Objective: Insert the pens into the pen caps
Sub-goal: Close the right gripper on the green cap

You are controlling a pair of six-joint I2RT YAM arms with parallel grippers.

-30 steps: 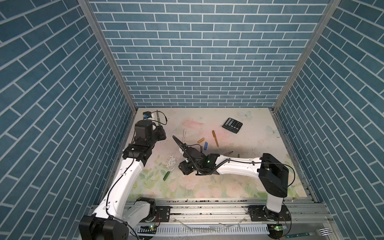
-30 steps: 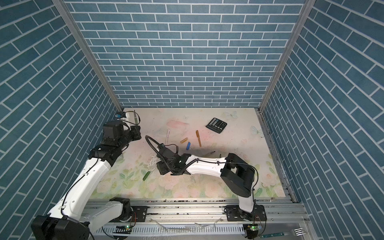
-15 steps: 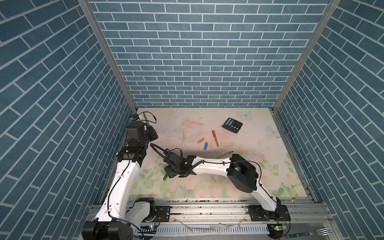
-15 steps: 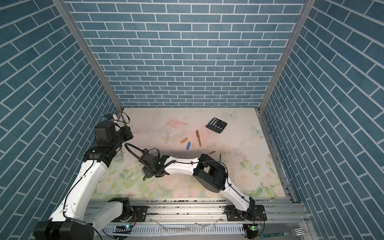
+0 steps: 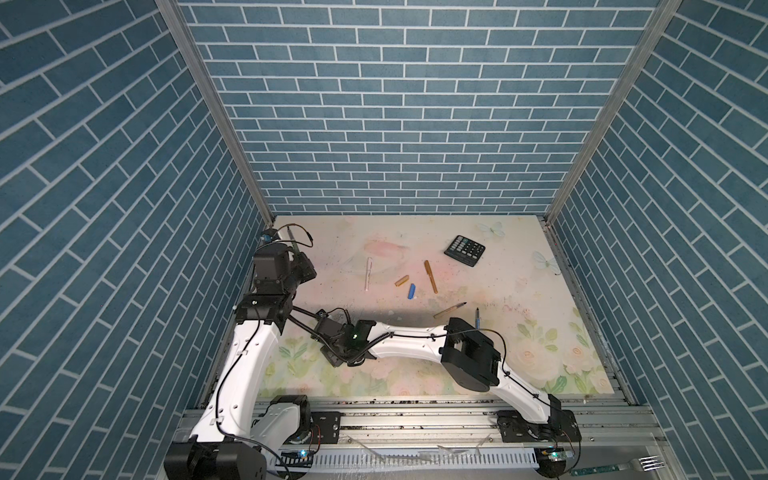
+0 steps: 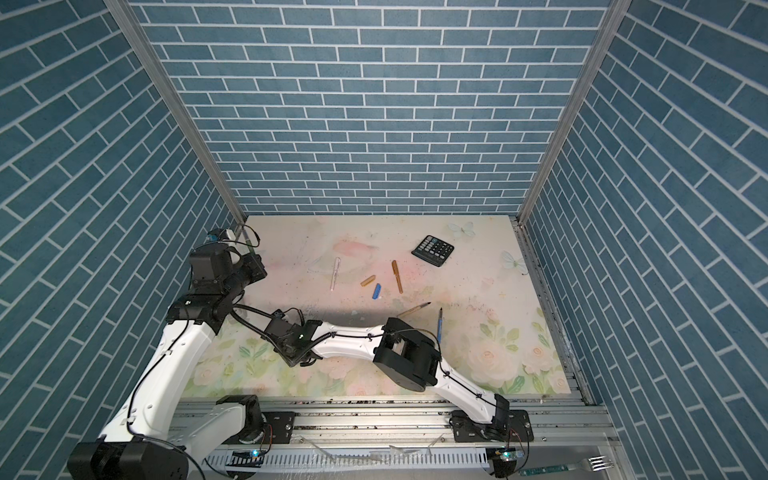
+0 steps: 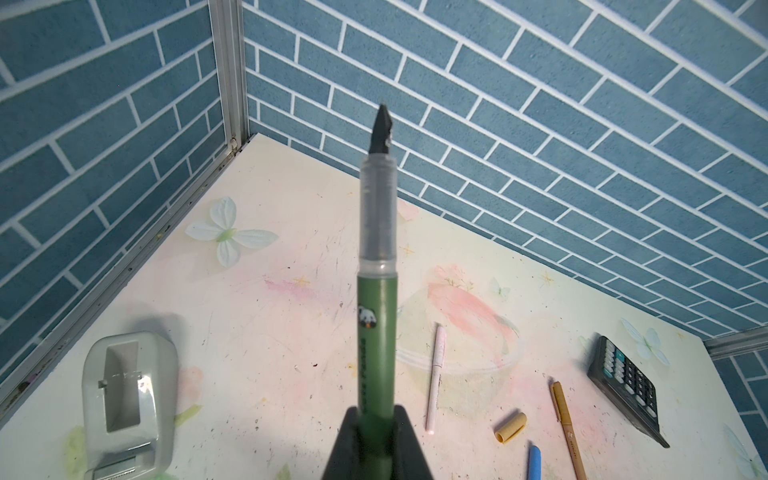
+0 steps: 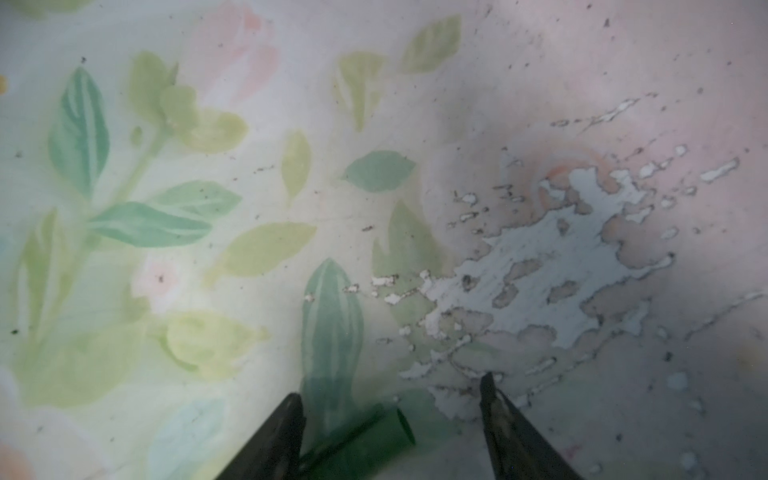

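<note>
**Green pen gripped at the corner, green cap between spread jaws**

The left gripper is clamped on the green pen. It sits across the mat from the calculator, by the far corner where two walls meet, so there is little room on that side. The pen's long axis runs straight out of the jaws, with the dark tip leading toward the back wall. The barrel is green with a small panda print, followed by a clear section and then the black point.

The right gripper stands wide and low over the mat, well apart from the calculator, with bare mat ahead of it. The green cap lies flat and slanted between its fingers. One end sits against one finger, though contact cannot be told, and the open mouth faces the other finger.
</note>
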